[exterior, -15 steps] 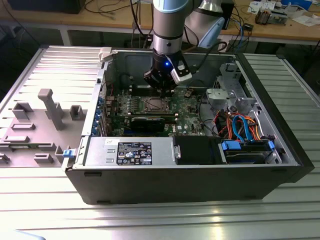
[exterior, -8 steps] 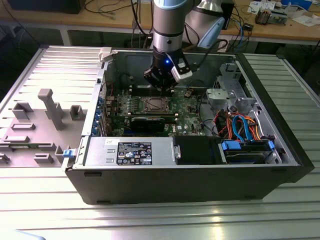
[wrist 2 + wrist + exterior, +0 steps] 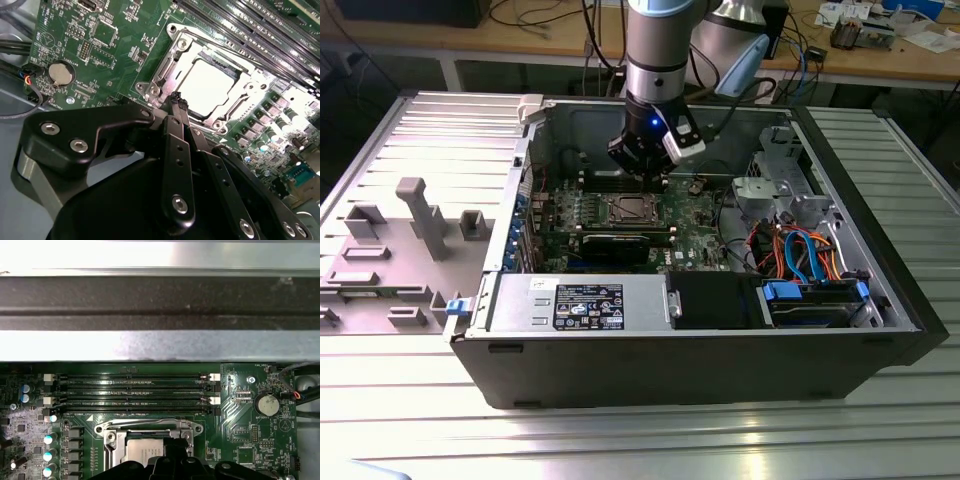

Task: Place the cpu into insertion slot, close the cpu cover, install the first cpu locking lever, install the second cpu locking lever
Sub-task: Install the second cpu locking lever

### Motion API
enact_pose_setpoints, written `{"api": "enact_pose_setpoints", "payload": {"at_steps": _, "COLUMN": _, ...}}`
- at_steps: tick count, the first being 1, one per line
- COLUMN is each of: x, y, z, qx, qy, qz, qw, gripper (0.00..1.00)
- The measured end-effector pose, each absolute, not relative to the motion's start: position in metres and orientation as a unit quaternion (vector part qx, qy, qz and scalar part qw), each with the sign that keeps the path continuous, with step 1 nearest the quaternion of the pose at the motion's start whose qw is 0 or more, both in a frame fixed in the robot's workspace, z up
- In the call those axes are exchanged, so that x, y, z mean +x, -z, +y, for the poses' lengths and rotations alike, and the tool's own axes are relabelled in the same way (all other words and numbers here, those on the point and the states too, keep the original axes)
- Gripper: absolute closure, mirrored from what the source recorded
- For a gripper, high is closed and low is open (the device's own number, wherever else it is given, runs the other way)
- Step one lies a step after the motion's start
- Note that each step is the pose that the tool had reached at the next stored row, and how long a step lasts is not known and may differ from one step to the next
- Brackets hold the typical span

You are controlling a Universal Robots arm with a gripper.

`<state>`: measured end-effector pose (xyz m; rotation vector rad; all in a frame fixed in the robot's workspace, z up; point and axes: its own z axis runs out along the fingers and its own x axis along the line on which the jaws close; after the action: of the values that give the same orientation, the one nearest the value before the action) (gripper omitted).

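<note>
Tool (image 3: 176,100) hangs clenched and empty just above the insertion slot (image 3: 170,75), where the cpu (image 3: 207,85) sits under the closed cpu cover (image 3: 187,52), mid-motherboard (image 3: 120,40).

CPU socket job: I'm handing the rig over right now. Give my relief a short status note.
Gripper: shut, holding nothing, tips poised beside the edge of the insertion slot.
The cpu already sits in the slot; its silver top shows through the window of the cpu cover, which appears to lie down over it.
Done: cpu placed, cover apparently closed.
Left: both locking levers; I cannot tell from these views whether either is latched.
</note>
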<state>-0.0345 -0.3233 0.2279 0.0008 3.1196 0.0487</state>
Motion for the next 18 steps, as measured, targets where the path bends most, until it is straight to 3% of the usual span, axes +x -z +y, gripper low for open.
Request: {"api": "enact_pose_setpoints", "payload": {"at_steps": 18, "x": -0.0345, "y": -0.2279, "z": -0.33, "qx": 0.0, "qy": -0.016, "qz": 1.0, "qw": 0.011, "gripper": 0.89}}
